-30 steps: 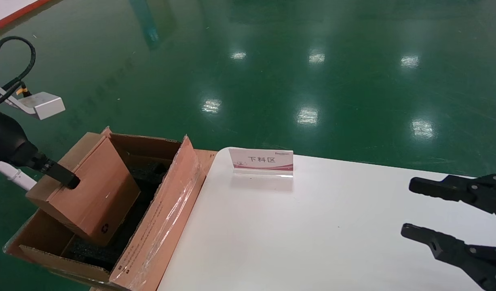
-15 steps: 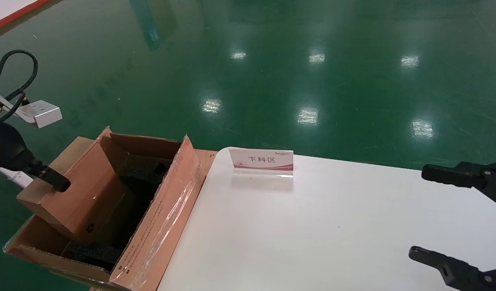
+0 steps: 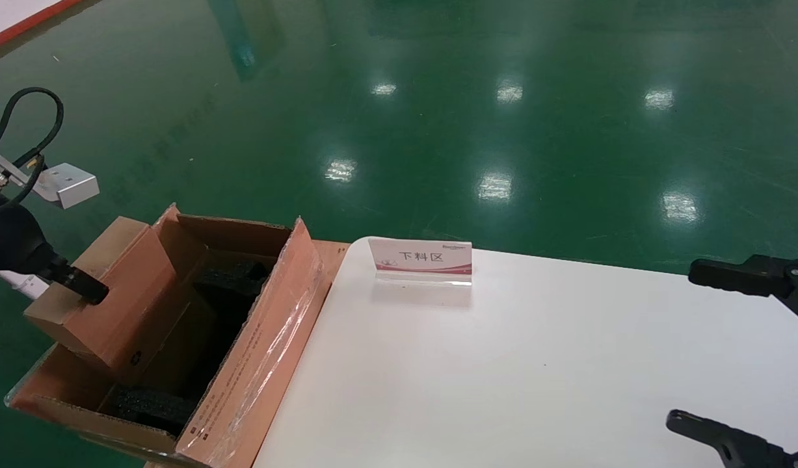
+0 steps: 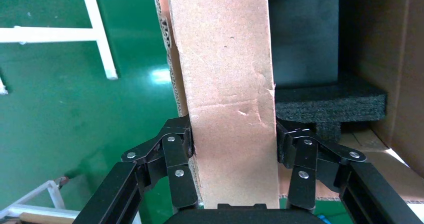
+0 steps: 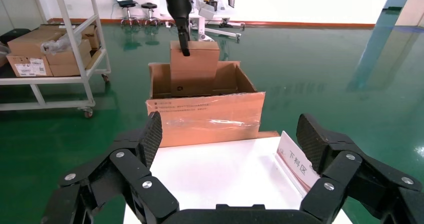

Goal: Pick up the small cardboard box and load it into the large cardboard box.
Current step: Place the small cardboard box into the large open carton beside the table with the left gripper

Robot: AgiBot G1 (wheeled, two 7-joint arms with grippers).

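Bright overhead lights glare off the glossy green floor (image 3: 503,130).

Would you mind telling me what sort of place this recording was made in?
Probably a factory or warehouse packing station: glossy green floor, a metal shelving rack stacked with cartons, and a table sign reading 下料区.

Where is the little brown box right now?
The small cardboard box is at the head view's far left, held by the left gripper and partly lowered inside the large cardboard box, above the black foam.
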